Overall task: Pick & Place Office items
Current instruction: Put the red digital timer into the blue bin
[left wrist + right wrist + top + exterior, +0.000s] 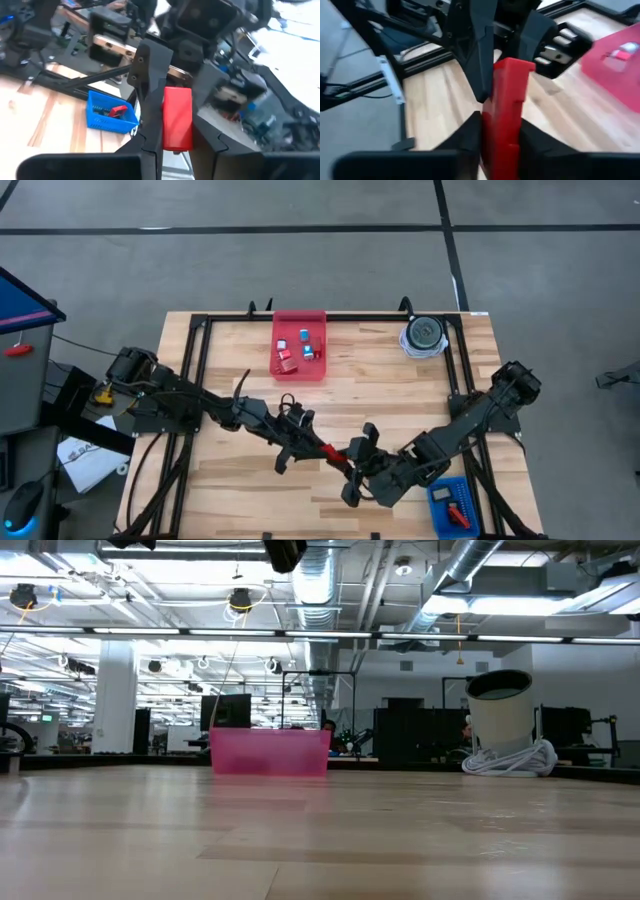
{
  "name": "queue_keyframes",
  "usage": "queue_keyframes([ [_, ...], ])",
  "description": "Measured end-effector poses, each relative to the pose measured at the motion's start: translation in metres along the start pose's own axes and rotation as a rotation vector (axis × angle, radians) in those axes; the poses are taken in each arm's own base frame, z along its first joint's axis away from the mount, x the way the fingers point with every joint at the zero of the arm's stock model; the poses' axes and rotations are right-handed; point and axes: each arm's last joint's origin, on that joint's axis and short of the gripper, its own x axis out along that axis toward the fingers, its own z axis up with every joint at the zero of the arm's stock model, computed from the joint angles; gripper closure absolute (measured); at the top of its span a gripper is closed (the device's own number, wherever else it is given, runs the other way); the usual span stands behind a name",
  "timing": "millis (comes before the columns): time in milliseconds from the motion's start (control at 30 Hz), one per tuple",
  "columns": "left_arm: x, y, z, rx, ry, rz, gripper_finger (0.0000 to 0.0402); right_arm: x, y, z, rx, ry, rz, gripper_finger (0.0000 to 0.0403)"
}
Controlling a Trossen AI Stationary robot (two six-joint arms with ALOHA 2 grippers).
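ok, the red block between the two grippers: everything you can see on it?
The red block is a long, plain, smooth bar that looks like plastic, with a step showing near one end in the right wrist view. It is off the table, over its middle-front. The left gripper and right gripper each clamp one end, fingers pressed on its sides. Nothing else touches it.

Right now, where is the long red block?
In the high view, the long red block is near the table's front middle, held between the left gripper and the right gripper, both closed on it.
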Motion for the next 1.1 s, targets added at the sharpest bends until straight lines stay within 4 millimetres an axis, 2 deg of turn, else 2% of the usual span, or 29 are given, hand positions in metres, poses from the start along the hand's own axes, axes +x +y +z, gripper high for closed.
queue_keyframes([
  [67,0.0,-0.001,0.0,0.031,0.012,-0.011,0.0343,-0.002,0.002,-0.001,0.008,0.005,0.022,0.0356],
  [267,-0.003,0.0,-0.002,0.011,0.085,-0.025,0.0274,-0.006,0.001,-0.01,0.015,0.07,0.004,0.0356],
  [433,-0.024,-0.014,0.015,0.103,0.15,-0.006,0.0222,-0.021,0.002,-0.029,0.039,0.159,-0.04,0.0356],
  [533,-0.046,-0.021,0.028,0.179,0.206,0.089,0.0205,-0.039,0.003,-0.047,0.073,0.219,-0.078,0.0356],
  [667,-0.083,-0.025,0.037,0.239,0.325,0.242,0.0198,-0.077,0.007,-0.077,0.161,0.323,-0.12,0.0356],
  [800,-0.114,-0.032,0.047,0.223,0.343,0.34,0.02,-0.117,0.008,-0.103,0.334,0.383,-0.178,0.0356],
  [933,-0.134,-0.035,0.051,0.204,0.346,0.426,0.02,-0.149,0.004,-0.124,0.479,0.464,-0.257,0.0356],
  [1000,-0.138,-0.035,0.052,0.212,0.34,0.458,0.02,-0.154,0.004,-0.128,0.482,0.57,-0.292,0.0356],
  [1100,-0.136,-0.032,0.049,0.215,0.348,0.487,0.0199,-0.145,-0.001,-0.131,0.491,0.618,-0.351,0.0356],
])
